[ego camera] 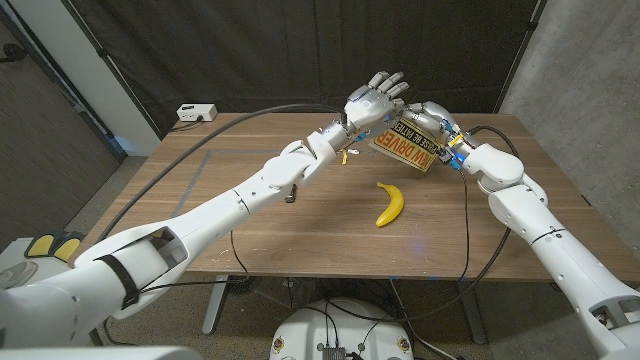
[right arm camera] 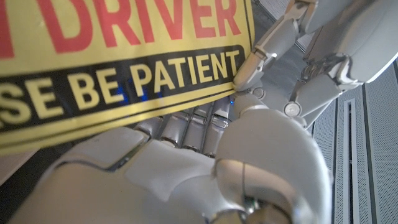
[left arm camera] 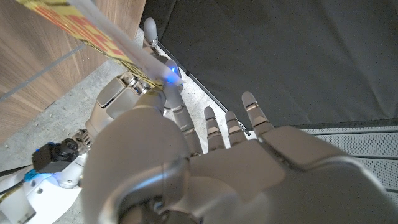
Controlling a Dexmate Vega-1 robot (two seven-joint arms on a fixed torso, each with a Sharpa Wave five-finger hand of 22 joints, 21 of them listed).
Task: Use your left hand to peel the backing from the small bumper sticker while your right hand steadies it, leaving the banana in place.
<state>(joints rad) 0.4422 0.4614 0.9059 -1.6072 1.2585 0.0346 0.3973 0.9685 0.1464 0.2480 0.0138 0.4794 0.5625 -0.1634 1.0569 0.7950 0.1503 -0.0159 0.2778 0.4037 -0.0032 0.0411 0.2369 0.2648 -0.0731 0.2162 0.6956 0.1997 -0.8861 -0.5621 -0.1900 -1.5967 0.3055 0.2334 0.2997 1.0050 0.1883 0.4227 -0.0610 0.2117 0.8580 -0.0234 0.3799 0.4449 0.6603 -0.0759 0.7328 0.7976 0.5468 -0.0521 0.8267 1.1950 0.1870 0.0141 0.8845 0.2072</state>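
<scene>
The bumper sticker [ego camera: 404, 147] was up off the wooden table [ego camera: 300, 215], held in the air over its far right part. The left hand [ego camera: 375, 98] stood at the sticker's upper corner with most fingers spread upward; one fingertip [right arm camera: 249, 73] touched the edge by the word "PATIENT" (whether it actually pinched the backing could not be told). The sheet looked thin, light and bendy, likely to curl or crease, so the corner seemed the place to take hold. The banana [ego camera: 390, 203] lay on the table below, well apart.
</scene>
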